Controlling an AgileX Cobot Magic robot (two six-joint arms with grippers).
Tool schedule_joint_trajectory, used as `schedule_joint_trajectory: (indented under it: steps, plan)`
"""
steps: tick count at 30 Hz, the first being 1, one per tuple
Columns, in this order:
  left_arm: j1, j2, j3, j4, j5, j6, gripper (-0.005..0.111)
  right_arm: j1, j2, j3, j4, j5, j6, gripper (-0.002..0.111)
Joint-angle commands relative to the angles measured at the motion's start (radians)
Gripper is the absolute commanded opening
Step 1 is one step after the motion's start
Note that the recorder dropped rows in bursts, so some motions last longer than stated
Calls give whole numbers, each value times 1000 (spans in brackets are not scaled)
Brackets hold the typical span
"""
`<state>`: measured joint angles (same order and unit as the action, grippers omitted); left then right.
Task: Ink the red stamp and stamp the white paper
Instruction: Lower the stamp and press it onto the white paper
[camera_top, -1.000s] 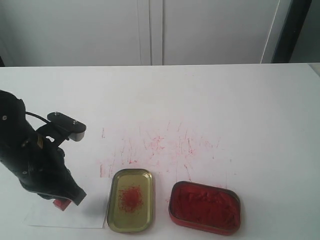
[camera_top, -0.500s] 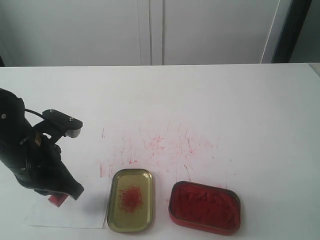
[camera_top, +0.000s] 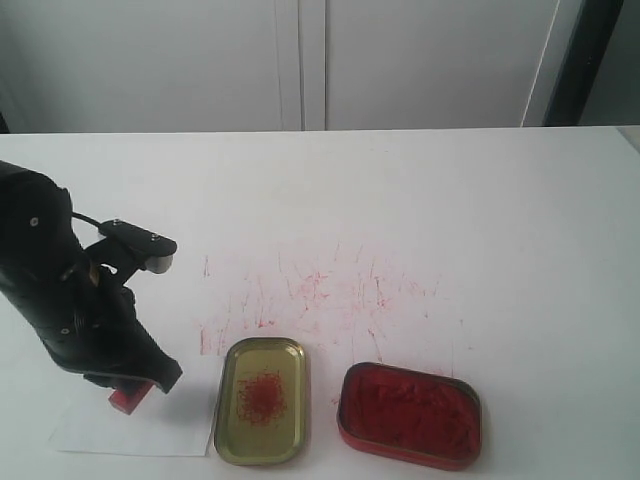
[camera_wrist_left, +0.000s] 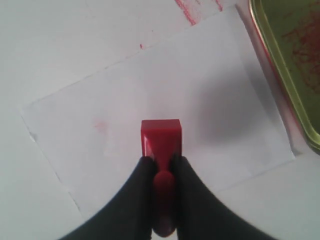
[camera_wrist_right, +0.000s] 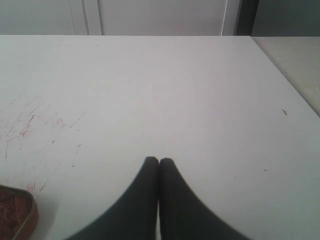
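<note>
Left fingers (camera_wrist_left: 134, 200) pinch glossy red stamp (camera_wrist_left: 160, 136) over thin white paper (camera_wrist_left: 215, 100); right fingers (camera_wrist_right: 145, 200) together.

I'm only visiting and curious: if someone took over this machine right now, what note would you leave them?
Left claw: shut on the red stamp, held face down over the white paper; contact cannot be told.
Right claw: shut, empty, over bare table.
Red ink tin sits open beside the gold tray.
Done: stamp gripped and at the paper.
Left: a clear imprint; only a faint pink smudge shows.
</note>
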<state>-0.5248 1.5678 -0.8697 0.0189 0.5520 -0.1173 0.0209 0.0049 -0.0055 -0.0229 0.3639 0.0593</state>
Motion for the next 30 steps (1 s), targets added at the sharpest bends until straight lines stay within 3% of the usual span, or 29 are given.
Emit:
schedule_joint_trajectory:
  steps: [1,25,30]
  plan:
    - [4,-3,-3,-19,-4,14,0,2,-5,5,-4,-15,3,0]
    - [4,176,3,-19,-60,27,0,2,-5,5,-4,-15,3,0]
    - [4,179,54,-19,-102,27,0,2,-5,5,-4,-15,3,0]
